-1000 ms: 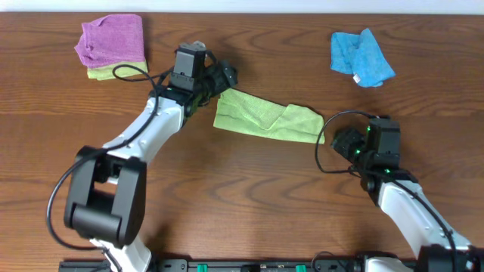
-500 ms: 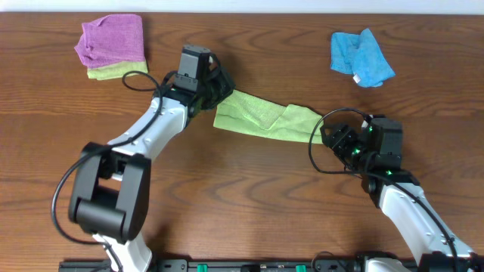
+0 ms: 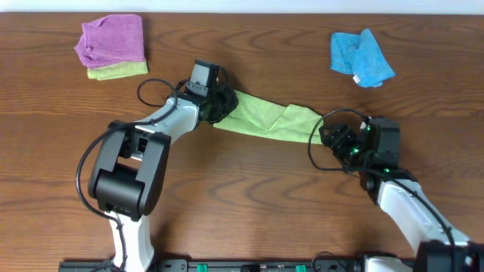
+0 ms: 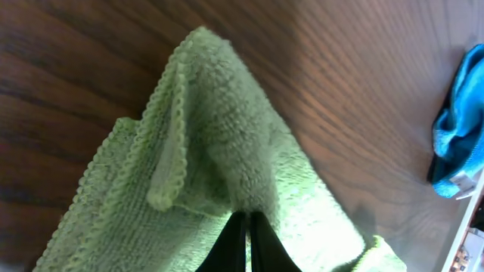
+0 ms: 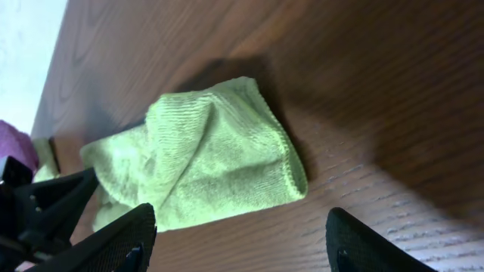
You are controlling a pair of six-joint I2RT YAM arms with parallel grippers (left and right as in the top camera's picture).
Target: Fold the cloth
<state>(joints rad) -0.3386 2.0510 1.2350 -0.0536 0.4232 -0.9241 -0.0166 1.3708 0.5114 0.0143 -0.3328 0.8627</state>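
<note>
The green cloth [image 3: 265, 117] lies as a crumpled strip across the middle of the wooden table, its right end doubled over. My left gripper [image 3: 219, 102] is at the cloth's left end. In the left wrist view its fingers [image 4: 247, 227] are pressed together, with a ridge of green cloth [image 4: 219, 143] pinched at their tips. My right gripper [image 3: 330, 136] stands open just right of the cloth's folded right end. In the right wrist view the green cloth [image 5: 204, 159] lies ahead of the right gripper [image 5: 240, 227], whose jaws hold nothing.
A purple cloth [image 3: 112, 38] lies on a yellow-green one [image 3: 117, 72] at the back left. A crumpled blue cloth [image 3: 361, 57] lies at the back right, and the blue cloth [image 4: 457, 143] also shows at the right edge of the left wrist view.
My left gripper has come down onto the cloth's left end and shut on it. My right gripper has opened wider and come a little closer to the cloth's right end.
</note>
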